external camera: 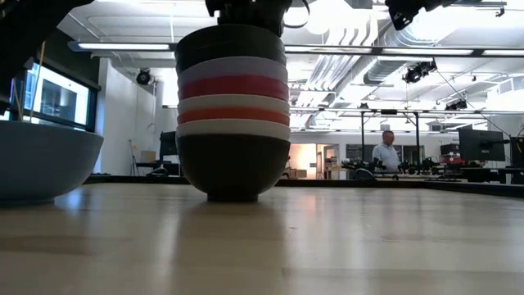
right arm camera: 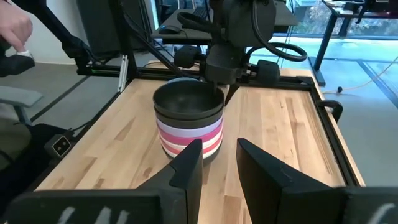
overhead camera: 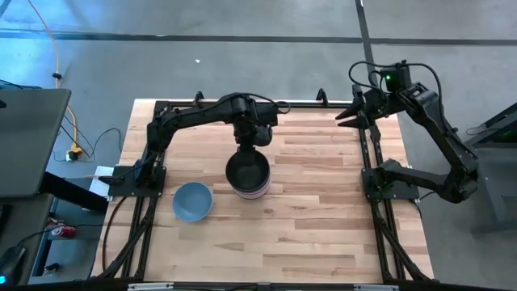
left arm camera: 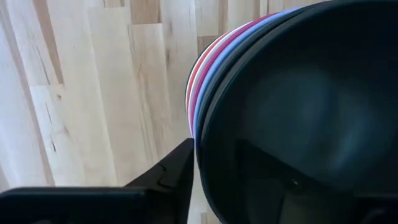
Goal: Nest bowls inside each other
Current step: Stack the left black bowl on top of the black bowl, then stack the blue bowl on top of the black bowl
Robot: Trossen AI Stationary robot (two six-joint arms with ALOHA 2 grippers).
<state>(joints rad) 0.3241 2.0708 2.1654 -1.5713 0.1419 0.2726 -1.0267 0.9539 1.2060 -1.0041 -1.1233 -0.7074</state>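
Black is the topmost colour on a tall stack of nested bowls (overhead camera: 247, 173) standing near the middle of the wooden bench (overhead camera: 323, 218). In the low view the stack reads, from the base up, black, white, red, white, magenta, lavender, then black at the top (external camera: 232, 43). One blue bowl (overhead camera: 192, 201) sits alone on the bench just beside the stack, toward the left edge and slightly nearer the front, not touching it.

Directly over the stack's far rim hangs the left gripper (overhead camera: 250, 139). In its wrist view, one dark finger (left arm camera: 177, 171) stands outside the top bowl's wall and the other shows inside; the jaws straddle the rim, parted a little, and they are opening to let it go. At the bench's back right corner the right gripper (right arm camera: 219, 163) waits, its fingers apart and holding nothing.

The blue bowl looks like the only one not yet nested. The risk now lies in lifting away: if a finger drags on the rim, the top bowl could rise with it or the tall stack could tip.
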